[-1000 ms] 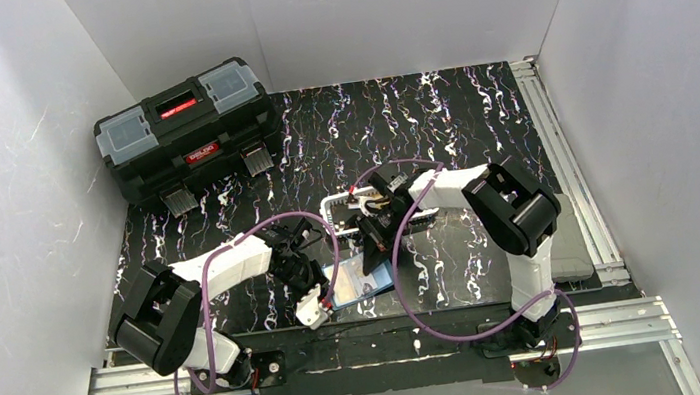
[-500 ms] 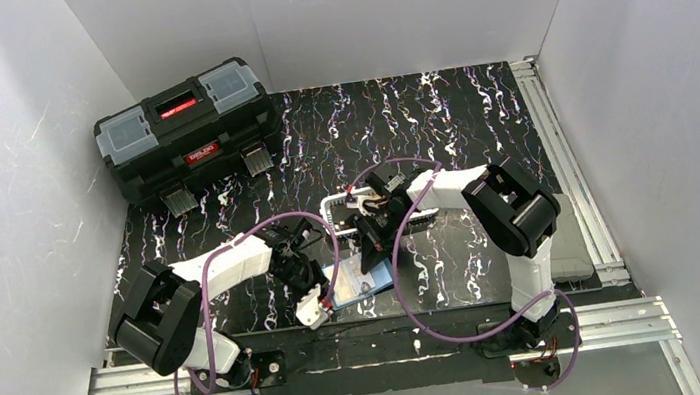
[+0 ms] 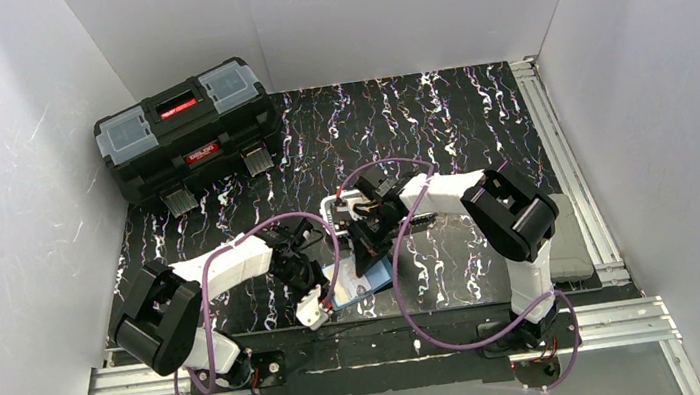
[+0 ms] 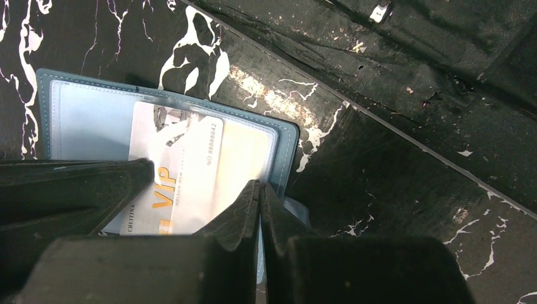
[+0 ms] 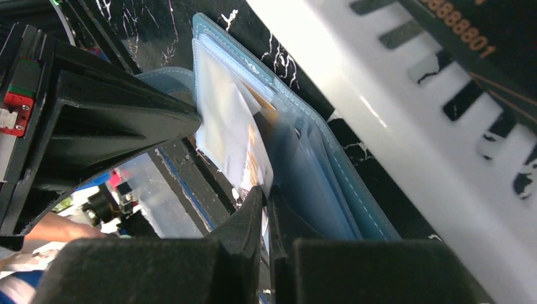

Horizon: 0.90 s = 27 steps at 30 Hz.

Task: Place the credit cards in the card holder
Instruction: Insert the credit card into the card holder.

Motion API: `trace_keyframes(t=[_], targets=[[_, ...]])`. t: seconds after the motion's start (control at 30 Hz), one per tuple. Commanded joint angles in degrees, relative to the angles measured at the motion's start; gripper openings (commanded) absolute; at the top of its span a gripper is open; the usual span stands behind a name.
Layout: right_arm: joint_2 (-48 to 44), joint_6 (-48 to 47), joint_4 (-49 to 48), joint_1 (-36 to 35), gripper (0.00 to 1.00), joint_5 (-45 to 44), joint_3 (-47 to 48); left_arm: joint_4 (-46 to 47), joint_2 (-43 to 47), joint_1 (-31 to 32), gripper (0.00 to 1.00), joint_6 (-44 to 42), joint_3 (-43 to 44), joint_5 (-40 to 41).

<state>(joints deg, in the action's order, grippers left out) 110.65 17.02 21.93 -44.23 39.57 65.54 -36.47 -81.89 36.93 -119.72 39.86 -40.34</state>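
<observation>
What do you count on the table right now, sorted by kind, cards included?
Credit cards: 2, a pale plastic VIP card and a black plastic card
Teal-blue fold-out card holder: 1
White mesh basket: 1
Black toolbox with grey lid panels: 1
Total: 5

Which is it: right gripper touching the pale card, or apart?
Touching: the right wrist view shows the right gripper pinching the pale card at its edge.

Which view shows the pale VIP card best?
Left wrist: the pale card faces the camera on the open wallet, VIP lettering readable. Right wrist shows it nearly edge-on. Top view: arms cover it; only a bit of wallet shows.
</observation>
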Motion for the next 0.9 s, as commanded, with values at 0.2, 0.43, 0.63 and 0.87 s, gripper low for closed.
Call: trace_keyframes(t=[0.2,0.43,0.63,0.87], targets=[[-2.17,-3.22,3.91,-2.56,0.30,-8.22,2.89,1.18,2.76,0.50,0.00,-7.10,-1.20,-3.46],[-2.72,-4.20,5.15,-3.88,0.39,-9.35,4.37,3.14,3.47,0.46,0.00,-6.31,-2.05,-3.70],[-3.13,-4.87,9.50,-4.46,0.51,-12.79,6.55,3.54,3.64,0.43,0.00,-6.39,-2.40,-3.91],[-4.15,-5.31,12.60,-5.13,0.53,-15.10,7.41,3.53,3.92,0.51,0.00,-6.44,-2.77,-3.68]])
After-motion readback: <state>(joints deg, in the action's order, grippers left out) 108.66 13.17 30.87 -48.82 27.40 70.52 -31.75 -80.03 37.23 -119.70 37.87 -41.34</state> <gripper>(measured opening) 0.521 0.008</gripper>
